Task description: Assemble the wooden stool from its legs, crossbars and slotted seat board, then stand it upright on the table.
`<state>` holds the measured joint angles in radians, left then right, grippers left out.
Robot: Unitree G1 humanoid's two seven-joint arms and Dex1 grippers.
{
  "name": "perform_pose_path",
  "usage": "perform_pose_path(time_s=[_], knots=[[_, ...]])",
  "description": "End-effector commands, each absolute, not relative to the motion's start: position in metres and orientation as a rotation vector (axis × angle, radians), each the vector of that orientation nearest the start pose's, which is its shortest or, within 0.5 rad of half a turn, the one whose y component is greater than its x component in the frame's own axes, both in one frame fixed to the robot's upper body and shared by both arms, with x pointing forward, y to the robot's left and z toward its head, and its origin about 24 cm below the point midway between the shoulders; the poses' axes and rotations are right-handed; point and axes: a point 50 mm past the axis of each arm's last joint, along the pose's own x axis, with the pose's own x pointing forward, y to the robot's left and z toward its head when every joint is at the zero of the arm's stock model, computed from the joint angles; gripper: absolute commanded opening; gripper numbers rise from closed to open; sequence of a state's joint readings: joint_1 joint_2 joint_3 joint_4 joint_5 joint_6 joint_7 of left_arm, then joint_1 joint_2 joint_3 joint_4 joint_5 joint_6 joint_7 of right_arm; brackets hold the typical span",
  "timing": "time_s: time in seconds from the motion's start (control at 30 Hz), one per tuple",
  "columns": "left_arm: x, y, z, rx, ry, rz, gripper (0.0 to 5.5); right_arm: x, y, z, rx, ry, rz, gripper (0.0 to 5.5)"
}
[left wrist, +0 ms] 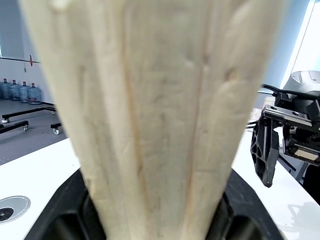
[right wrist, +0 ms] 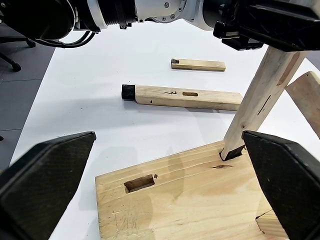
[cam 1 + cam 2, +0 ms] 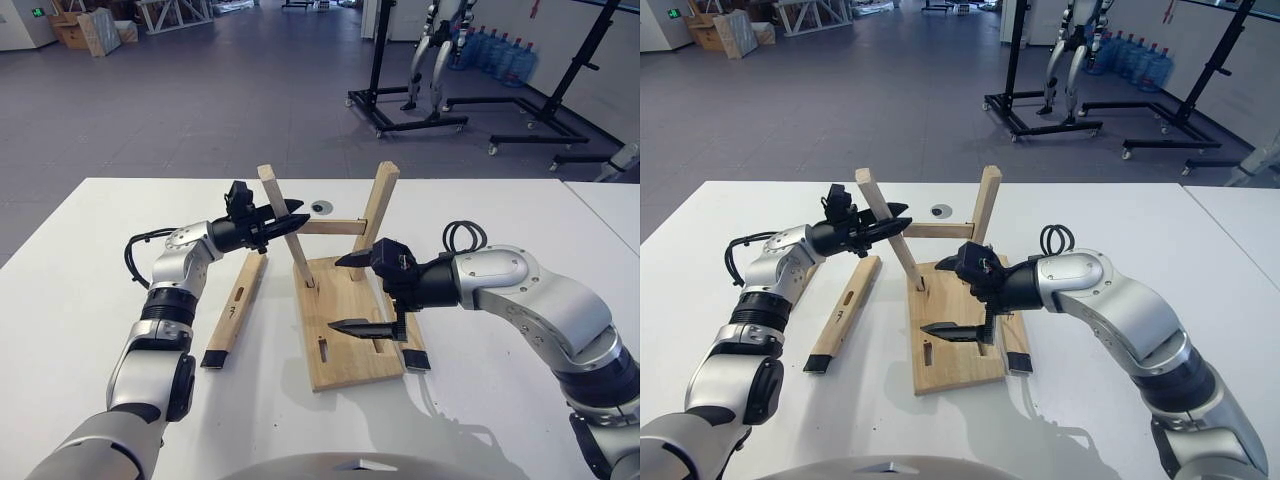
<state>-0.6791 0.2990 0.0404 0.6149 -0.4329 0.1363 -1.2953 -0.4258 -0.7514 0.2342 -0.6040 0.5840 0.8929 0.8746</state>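
Seat board (image 3: 350,368) flat on counter (image 3: 80,300). Left leg (image 3: 300,255) stands tilted in a slot; right leg (image 3: 378,200) rises beside it, base visible, crossbar (image 3: 330,227) joining the two. Left jaws clenched on left leg near crossbar height. Right jaws released, spread wide over the board. Loose leg (image 3: 235,305) lies on counter left of the board.

A small pencilled mark shaped like a 2 is seen on the loose leg (image 2: 155,95) lying on the worktop (image 2: 100,65), just beside its slot; whether a numeral is meant cannot be told for certain. A green lit sign (image 3: 38,12) is seen at the far end of the room; its wording cannot be read, and no other legible print is found.
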Motion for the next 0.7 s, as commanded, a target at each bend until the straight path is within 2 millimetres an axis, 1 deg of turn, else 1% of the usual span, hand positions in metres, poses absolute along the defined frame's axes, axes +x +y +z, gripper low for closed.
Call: perform_pose_path(time_s=[0.03, 0.13, 0.33, 0.53, 0.7], knots=[[0.3319, 0.1501, 0.1019, -0.112, 0.048, -1.295, 2.02, 0.2252, -0.1187, 0.1696, -0.381, 0.317, 1.346, 5.4], [0.3288, 0.1502, 0.0984, -0.086, 0.07, -1.313, 2.02, 0.2252, -0.1186, 0.1694, -0.381, 0.317, 1.347, 5.4], [0.3287, 0.1492, 0.0969, -0.157, 0.093, -1.312, 2.02, 0.2244, -0.1179, 0.1691, -0.38, 0.316, 1.35, 5.4], [0.3325, 0.1463, 0.1022, -0.225, 0.123, -1.305, 2.02, 0.2239, -0.1171, 0.1689, -0.38, 0.316, 1.355, 5.4], [0.333, 0.1442, 0.0941, -0.205, 0.202, -1.286, 2.02, 0.2233, -0.1166, 0.1688, -0.38, 0.315, 1.357, 5.4]])
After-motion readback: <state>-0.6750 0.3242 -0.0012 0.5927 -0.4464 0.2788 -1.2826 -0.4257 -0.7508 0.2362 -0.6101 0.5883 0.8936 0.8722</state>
